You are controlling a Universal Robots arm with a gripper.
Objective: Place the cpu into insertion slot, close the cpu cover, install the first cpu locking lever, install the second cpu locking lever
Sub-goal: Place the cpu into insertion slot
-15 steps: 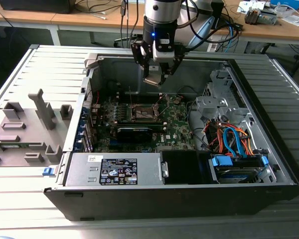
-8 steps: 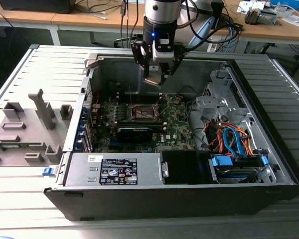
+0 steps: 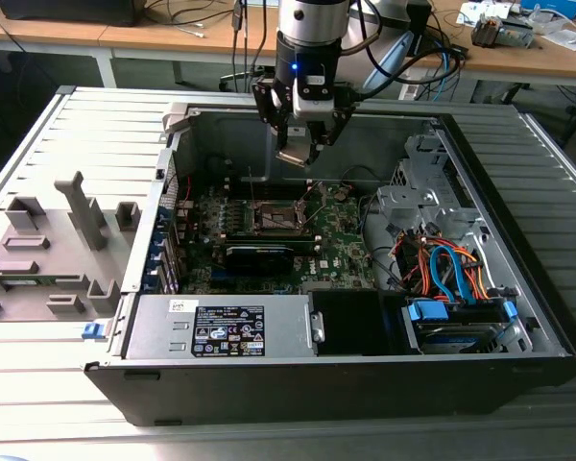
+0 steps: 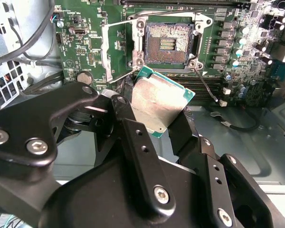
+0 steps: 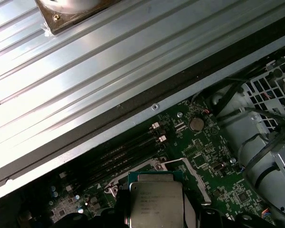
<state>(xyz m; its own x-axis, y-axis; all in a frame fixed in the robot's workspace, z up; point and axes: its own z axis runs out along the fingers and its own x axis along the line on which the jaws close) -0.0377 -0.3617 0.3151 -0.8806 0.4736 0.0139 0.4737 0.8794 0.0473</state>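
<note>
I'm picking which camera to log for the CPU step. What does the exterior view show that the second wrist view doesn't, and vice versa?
Exterior view: the whole open computer case, its power supply, the orange and blue cables by the drives, and a grey fixture at the exterior view's left. Second wrist view: the insertion slot with its bare pin field, and the cpu cover swung open beside it. Both: the gripper shut on the cpu, above the green motherboard.

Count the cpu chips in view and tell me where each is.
1. The cpu is clamped in the gripper above the motherboard; the insertion slot is empty, its cpu cover open.
</note>
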